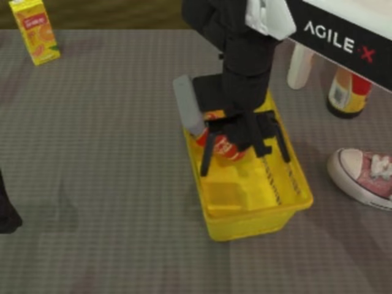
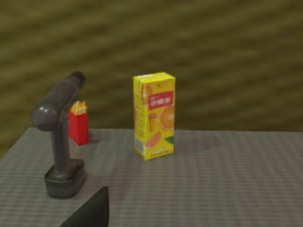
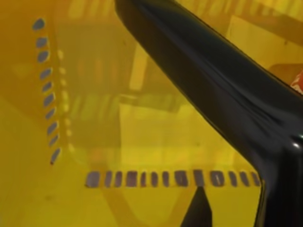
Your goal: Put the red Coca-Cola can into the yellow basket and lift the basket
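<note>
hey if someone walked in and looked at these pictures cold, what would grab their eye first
The bright yellow slotted plastic basket, right of the table's centre, stands out most, with the right gripper reaching down into it and the small red Coca-Cola can lying inside. Next come the yellow orange juice carton at the far left corner and the pink sneaker at the right edge.

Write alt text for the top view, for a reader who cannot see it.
The right gripper reaches into the yellow basket at mid-table, with the red can lying inside at the basket's far end. A juice carton stands far left; a bottle and a pink shoe lie to the right.
</note>
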